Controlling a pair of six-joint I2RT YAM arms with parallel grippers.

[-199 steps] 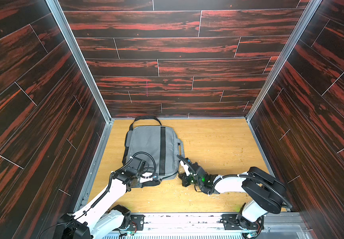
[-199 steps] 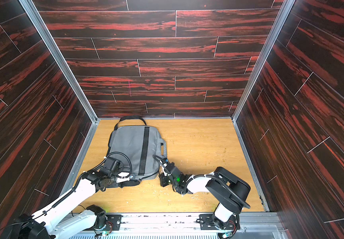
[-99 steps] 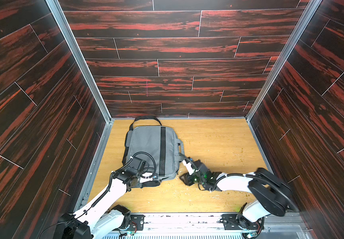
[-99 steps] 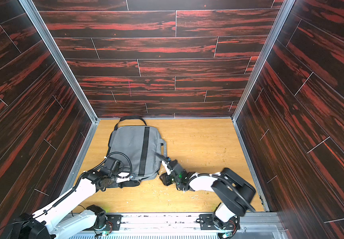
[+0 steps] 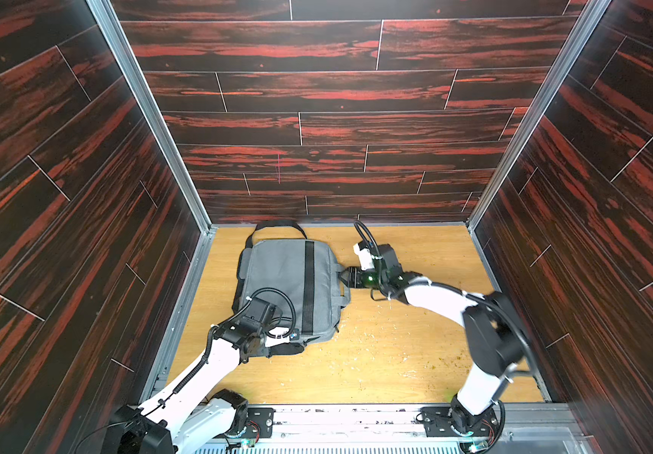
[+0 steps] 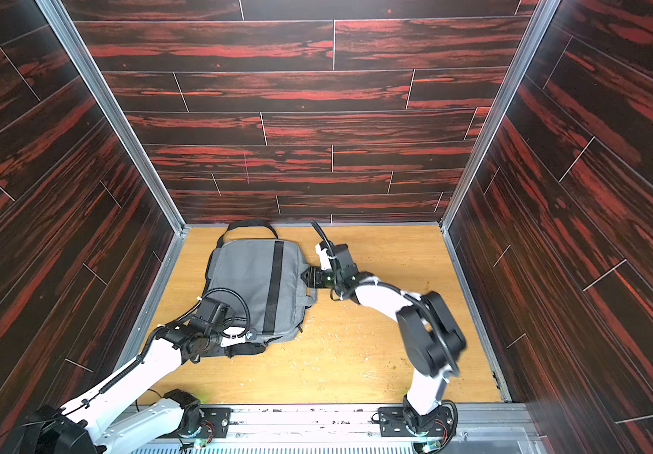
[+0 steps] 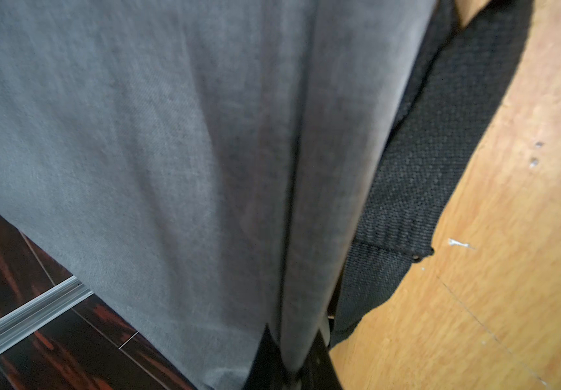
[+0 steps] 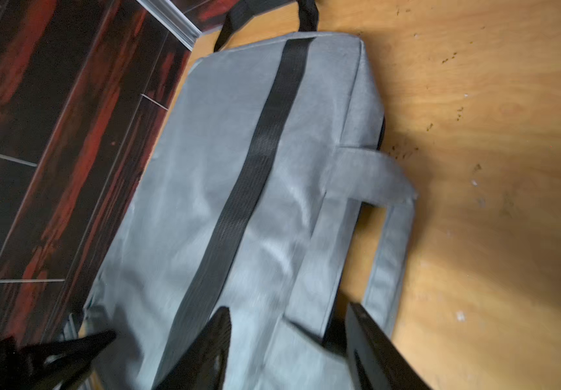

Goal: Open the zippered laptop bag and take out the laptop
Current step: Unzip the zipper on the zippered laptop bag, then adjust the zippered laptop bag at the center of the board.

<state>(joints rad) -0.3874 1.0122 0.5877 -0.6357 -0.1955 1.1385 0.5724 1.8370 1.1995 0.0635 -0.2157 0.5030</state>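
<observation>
On wooden table [image 5: 395,353], zippered laptop bag [image 5: 277,275]

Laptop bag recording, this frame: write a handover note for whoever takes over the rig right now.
Left hand: shut, pinching grey fabric at the near edge of the zippered laptop bag.
Right hand: open, jaws apart over the bag's side edge by the grey handle, nothing clamped.
Bag: flat on the wooden table, toward the back left corner, and looks closed. The zipper pull cannot be made out.
Laptop: not in view, presumably inside.
Done: bag held down at one edge.
Left: find the zipper pull, unzip, take out the laptop.
</observation>
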